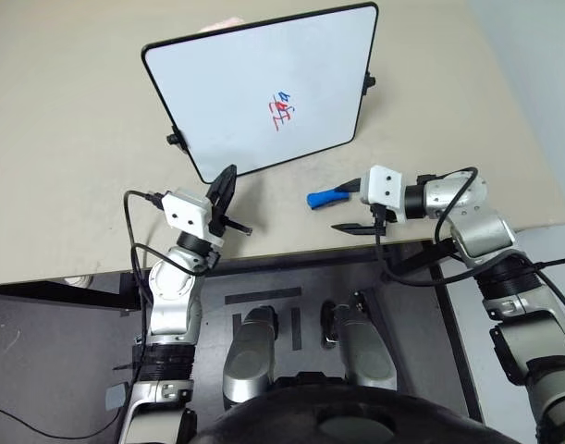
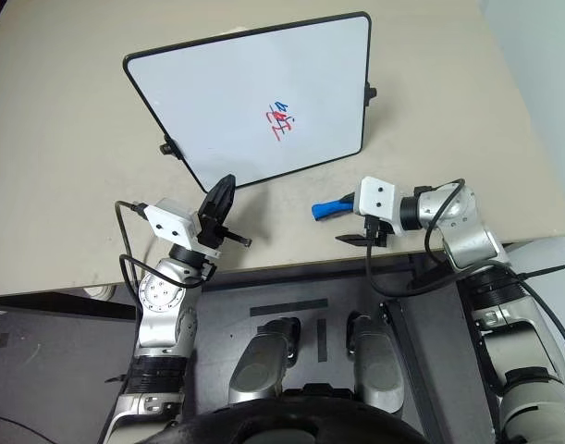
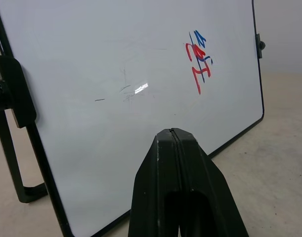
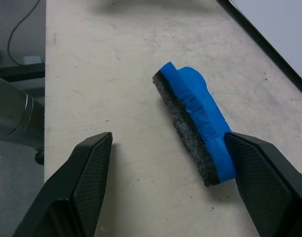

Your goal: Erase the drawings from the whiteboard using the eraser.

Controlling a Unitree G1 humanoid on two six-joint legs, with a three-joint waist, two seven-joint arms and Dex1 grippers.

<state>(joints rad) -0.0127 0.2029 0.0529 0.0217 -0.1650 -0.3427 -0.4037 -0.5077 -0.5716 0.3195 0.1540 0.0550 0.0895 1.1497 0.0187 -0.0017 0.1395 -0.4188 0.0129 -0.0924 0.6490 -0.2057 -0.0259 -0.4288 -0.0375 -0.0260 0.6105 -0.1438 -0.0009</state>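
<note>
The eraser (image 4: 200, 116) lies flat on the worktop (image 1: 69, 166), between the two fingers of the right end effector (image 1: 358, 210), close against one finger and well apart from the other; the jaws stand wide and hold nothing; the left end effector (image 2: 223, 199) is closed on itself, empty, with its tips just before the lower edge of the whiteboard (image 1: 236, 83)

The eraser looks light, a blue plastic back on a dark felt pad, so it should be stiff on the top and a little soft below; I judge it not fragile, but the smooth blue sides could slip if the grip is shallow; the best place to hold seems the narrow waist of the blue back, one finger on each long side, with the felt left free to face the board

Its long axis runs away from the right end effector, slightly slanted toward the near finger, and its far end points to the left, along the front of the board; the fingers already stand across this axis

The drawings (image 1: 282, 111), red and blue, sit on the board beyond both end effectors, not yet wiped
</note>
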